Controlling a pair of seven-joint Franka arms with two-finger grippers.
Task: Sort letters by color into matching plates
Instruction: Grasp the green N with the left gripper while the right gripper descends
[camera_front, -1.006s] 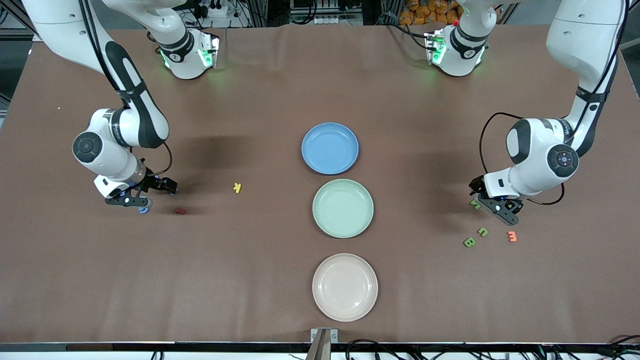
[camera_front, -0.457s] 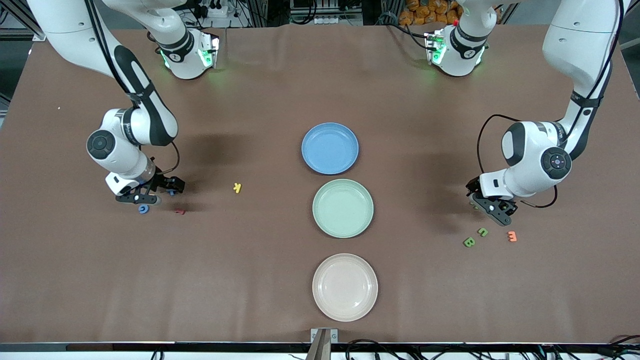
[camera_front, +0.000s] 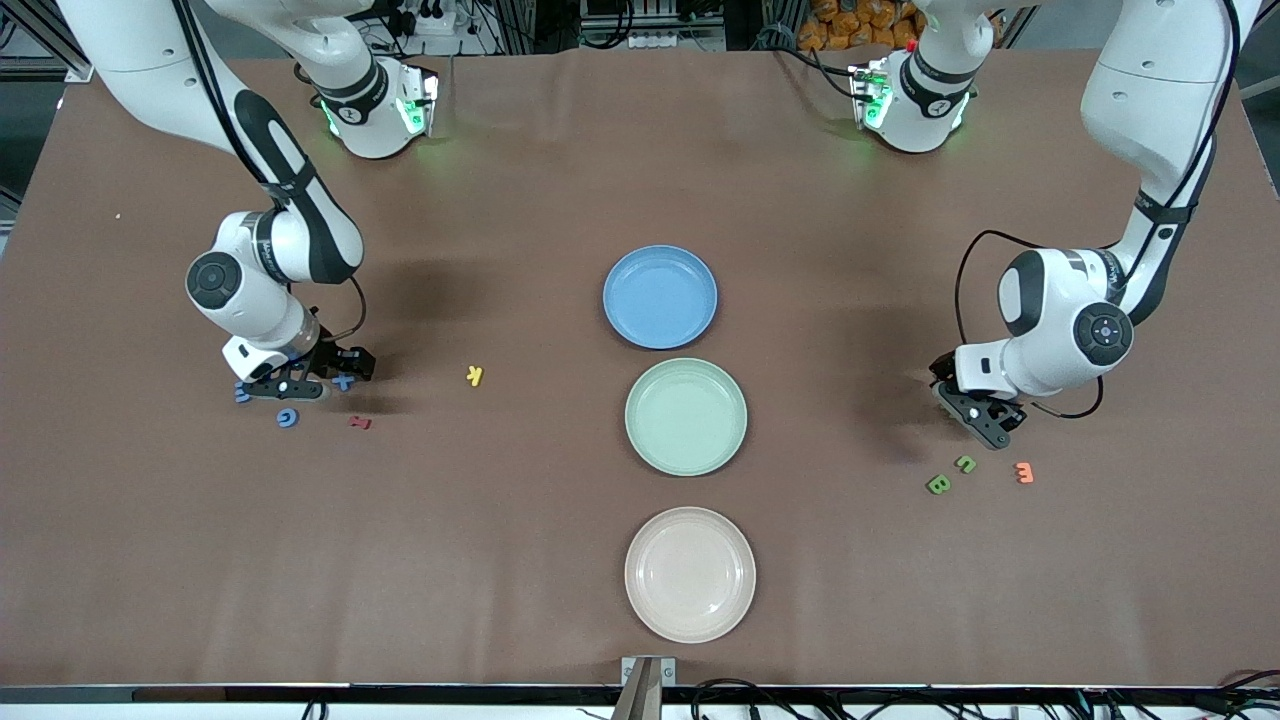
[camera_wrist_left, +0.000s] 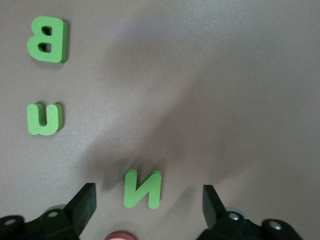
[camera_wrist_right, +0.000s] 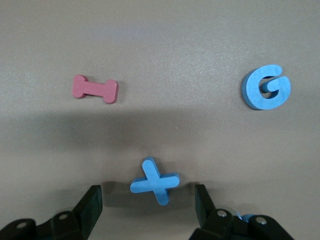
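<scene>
Three round shallow plates run in a row down the table's middle: blue plate (camera_front: 660, 297) farthest from the front camera, mint green plate (camera_front: 686, 416) between, pinkish-beige plate (camera_front: 690, 573) nearest. A small yellow foam letter (camera_front: 475, 375), possibly a K, lies toward the right arm's end.

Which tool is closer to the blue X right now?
Right. The right tool is open around the blue X; the left tool is open around the green N at the left arm's end.

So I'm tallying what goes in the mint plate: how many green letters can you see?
3. Green N lies between the open left gripper fingers. Green U and green B lie nearer the front camera, beside the orange letter. More may be hidden under the arm.
</scene>
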